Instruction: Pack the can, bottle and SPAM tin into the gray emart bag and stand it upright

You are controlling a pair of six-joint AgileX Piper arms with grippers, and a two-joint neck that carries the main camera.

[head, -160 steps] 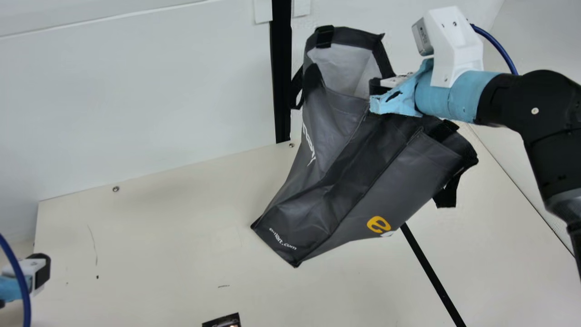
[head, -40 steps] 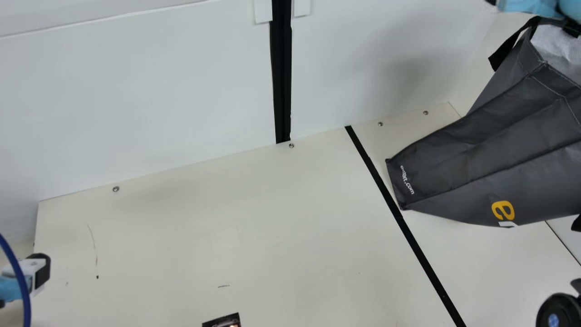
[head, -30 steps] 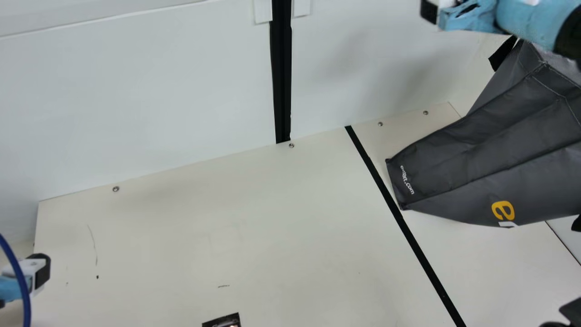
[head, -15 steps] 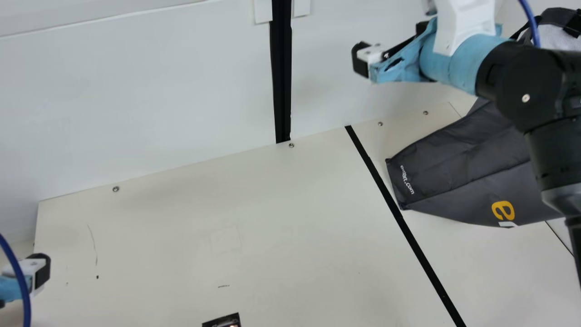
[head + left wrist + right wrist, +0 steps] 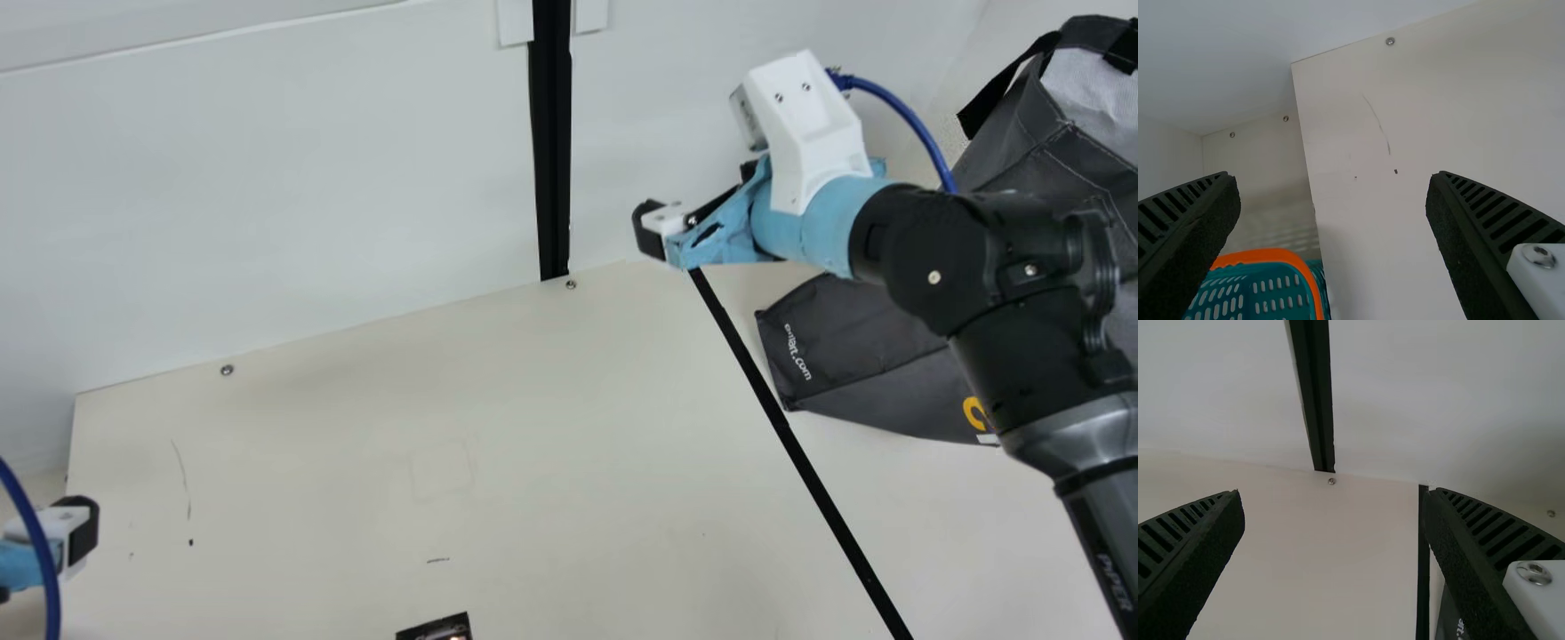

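The gray emart bag (image 5: 858, 356) lies on its side at the right of the main view, its mouth toward the upper right and its base toward the middle; my right arm covers part of it. My right gripper (image 5: 653, 231) is in the air left of the bag, apart from it. In the right wrist view my right gripper (image 5: 1337, 563) has its fingers wide apart with nothing between them, and a corner of the bag (image 5: 1448, 617) shows past one finger. My left gripper (image 5: 78, 532) stays at the main view's left edge; in the left wrist view my left gripper (image 5: 1331, 243) is open and holds nothing.
A teal basket with an orange rim (image 5: 1275, 255) stands beyond the table's edge in the left wrist view. A small dark printed object (image 5: 436, 629) is cut off by the main view's bottom edge. White walls rise behind the cream table (image 5: 373, 444).
The bag has gone from the middle to the right and now lies a little higher in the main view. My right gripper has let go of it, then moved left and down. My left arm has kept still.
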